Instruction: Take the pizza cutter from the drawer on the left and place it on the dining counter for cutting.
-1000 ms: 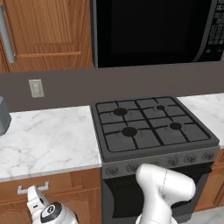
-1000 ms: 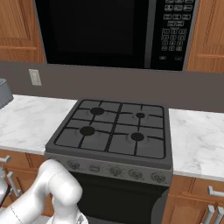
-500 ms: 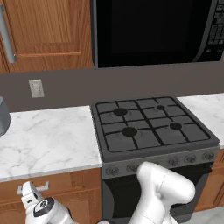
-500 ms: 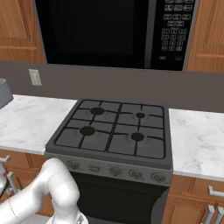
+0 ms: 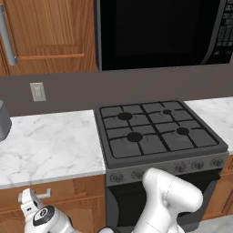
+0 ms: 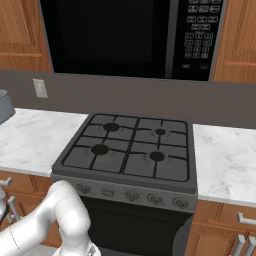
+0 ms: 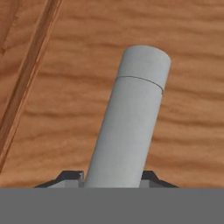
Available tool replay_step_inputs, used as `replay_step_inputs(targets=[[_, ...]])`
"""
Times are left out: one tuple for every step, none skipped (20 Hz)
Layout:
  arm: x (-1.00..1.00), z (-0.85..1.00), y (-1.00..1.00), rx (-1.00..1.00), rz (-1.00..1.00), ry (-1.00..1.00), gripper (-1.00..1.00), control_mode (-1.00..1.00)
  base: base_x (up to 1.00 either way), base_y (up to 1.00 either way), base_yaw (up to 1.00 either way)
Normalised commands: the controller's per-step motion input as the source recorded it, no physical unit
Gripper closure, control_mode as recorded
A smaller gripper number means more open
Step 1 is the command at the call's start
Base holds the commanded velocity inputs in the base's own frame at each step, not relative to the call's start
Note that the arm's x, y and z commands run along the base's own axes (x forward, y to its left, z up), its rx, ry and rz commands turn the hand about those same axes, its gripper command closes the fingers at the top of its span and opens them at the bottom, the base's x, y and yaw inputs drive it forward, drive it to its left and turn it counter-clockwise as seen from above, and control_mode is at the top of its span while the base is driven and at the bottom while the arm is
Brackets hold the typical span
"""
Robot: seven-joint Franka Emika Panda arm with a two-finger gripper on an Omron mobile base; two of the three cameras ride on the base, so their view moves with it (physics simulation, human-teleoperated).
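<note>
The drawer (image 5: 73, 195) is a warm-brown wooden front under the marble worktop, left of the stove, and it looks closed. Its silver bar handle (image 7: 131, 122) runs up between my dark fingertips (image 7: 70, 177) in the hand view, with the wood grain close behind it. My gripper (image 5: 28, 199) is low at the left, pressed up to the drawer front and shut on the handle. The arm's white elbow (image 5: 170, 193) stands in front of the oven. The pizza cutter is hidden. The dining counter is out of view.
A black gas stove (image 5: 157, 132) with a dark oven door sits right of the drawer. White marble worktop (image 5: 50, 143) flanks it on both sides. A grey appliance (image 5: 2, 120) stands at the far left. A dark microwave (image 6: 125, 35) and wooden wall cabinets hang above.
The jaws have closed around the drawer's bar handle. The hand has edged a little to the left along the drawer front. The base views have not shifted.
</note>
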Motion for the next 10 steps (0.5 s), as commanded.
replay_step_inputs(targets=[[0.00,0.00,0.00,0.00,0.00,0.00,1.00,-1.00,0.00,0.00,0.00],[0.00,0.00,0.00,0.00,0.00,0.00,1.00,-1.00,0.00,0.00,0.00],[-0.02,0.00,0.00,0.00,0.00,0.00,1.00,-1.00,0.00,0.00,0.00],[-0.14,0.00,0.00,0.00,0.00,0.00,1.00,-1.00,0.00,0.00,0.00],[-0.29,-0.06,0.00,0.00,0.00,0.00,1.00,-1.00,0.00,0.00,0.00],[-0.44,-0.16,0.00,0.00,0.00,0.00,1.00,-1.00,0.00,0.00,0.00],[-0.61,-0.20,-0.05,0.00,0.00,0.00,1.00,-1.00,0.00,0.00,0.00],[-0.71,-0.21,-0.08,0.00,0.00,0.00,1.00,-1.00,0.00,0.00,0.00],[-0.78,-0.21,-0.10,0.01,0.00,0.00,1.00,-1.00,0.00,0.00,0.00],[-0.90,-0.21,-0.11,0.01,0.00,0.00,1.00,-1.00,0.00,0.00,0.00]])
